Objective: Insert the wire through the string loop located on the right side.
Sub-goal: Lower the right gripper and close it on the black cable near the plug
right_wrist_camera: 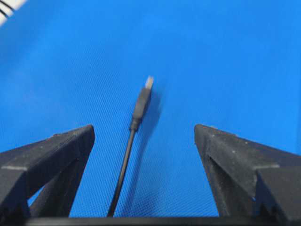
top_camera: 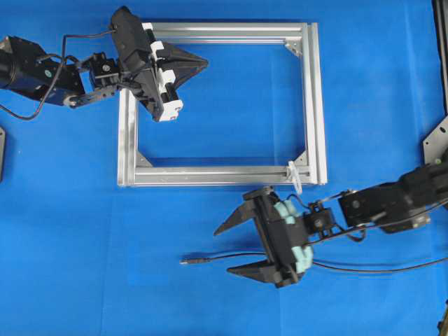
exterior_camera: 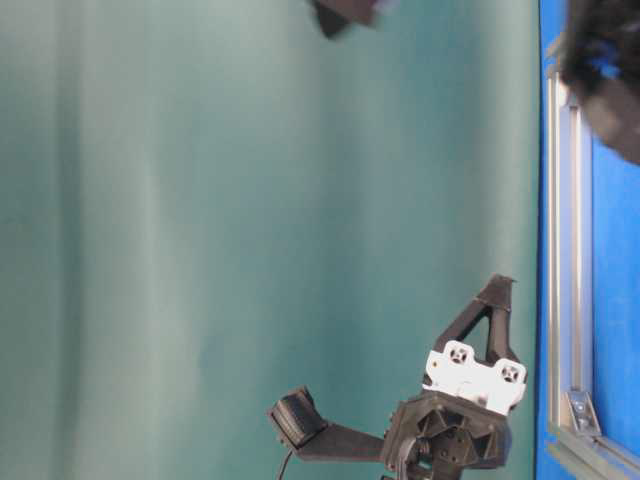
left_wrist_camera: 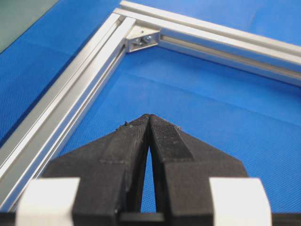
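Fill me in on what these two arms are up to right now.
The right gripper hangs open over the wire, which lies loose on the blue mat, its plug tip just beyond the spread fingers, not gripped. The left gripper is shut and empty over the aluminium frame. The string loop on the frame's lower right corner is not yet threaded.

Wide-open right gripper [right_wrist_camera: 143,134], wire [right_wrist_camera: 133,134] lying between fingers, blue surface [right_wrist_camera: 225,61]

Wire [top_camera: 231,256] partly hidden beneath right hand [top_camera: 239,247]
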`<action>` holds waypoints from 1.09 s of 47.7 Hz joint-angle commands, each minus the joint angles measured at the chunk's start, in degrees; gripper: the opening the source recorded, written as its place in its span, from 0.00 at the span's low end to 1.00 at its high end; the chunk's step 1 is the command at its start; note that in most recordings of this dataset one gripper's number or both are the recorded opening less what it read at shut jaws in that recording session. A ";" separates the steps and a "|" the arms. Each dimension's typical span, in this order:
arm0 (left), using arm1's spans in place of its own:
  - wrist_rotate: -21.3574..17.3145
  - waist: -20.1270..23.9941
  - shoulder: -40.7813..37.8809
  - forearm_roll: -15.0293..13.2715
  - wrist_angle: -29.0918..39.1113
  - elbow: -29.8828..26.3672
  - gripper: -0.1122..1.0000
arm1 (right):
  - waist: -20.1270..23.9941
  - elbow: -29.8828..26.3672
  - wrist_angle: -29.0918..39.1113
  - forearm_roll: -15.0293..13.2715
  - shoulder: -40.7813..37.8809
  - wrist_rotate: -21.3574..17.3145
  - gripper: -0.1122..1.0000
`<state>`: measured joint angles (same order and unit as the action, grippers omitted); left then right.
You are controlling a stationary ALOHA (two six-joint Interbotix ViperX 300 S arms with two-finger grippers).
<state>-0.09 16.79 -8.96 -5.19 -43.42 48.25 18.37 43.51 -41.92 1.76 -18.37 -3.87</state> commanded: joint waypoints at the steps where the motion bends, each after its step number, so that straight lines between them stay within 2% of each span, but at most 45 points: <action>1: 0.00 0.09 2.02 0.26 -0.35 -0.44 0.10 | 0.62 -1.93 -0.62 1.58 -1.05 -0.09 0.93; 10: 0.00 0.18 2.02 0.26 -0.35 -0.35 0.10 | 1.23 -3.16 -0.62 3.69 -3.60 -0.09 0.93; 19: -0.09 0.18 2.02 0.26 -0.35 -0.44 0.10 | 1.32 -3.25 -0.62 3.96 -3.69 -0.09 0.92; 24: 0.00 0.09 2.02 0.26 -0.35 -0.35 0.10 | 1.32 -3.25 -0.62 4.39 -3.78 -0.09 0.88; 28: 0.00 0.09 2.02 0.26 -0.35 -0.35 0.10 | 1.32 -3.25 -0.97 4.39 -3.78 0.00 0.77; 35: -0.09 0.18 2.02 0.26 -0.35 -0.35 0.10 | 1.32 -3.08 -0.97 4.39 -3.69 0.09 0.37; 40: -0.09 0.18 2.02 0.26 -0.35 -0.35 0.10 | 1.32 -2.90 -0.79 4.39 -3.69 0.09 0.15; 44: -0.09 0.09 2.02 0.26 -0.35 -0.35 0.10 | 1.32 -2.99 -0.79 4.31 -3.69 0.00 0.07; 52: -0.09 0.09 2.02 0.26 -0.35 -0.35 0.10 | 1.23 -2.99 -0.97 4.39 -3.69 0.00 0.07</action>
<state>-0.09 16.79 -8.96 -5.10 -43.42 48.34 19.51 41.13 -42.28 5.98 -23.03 -3.87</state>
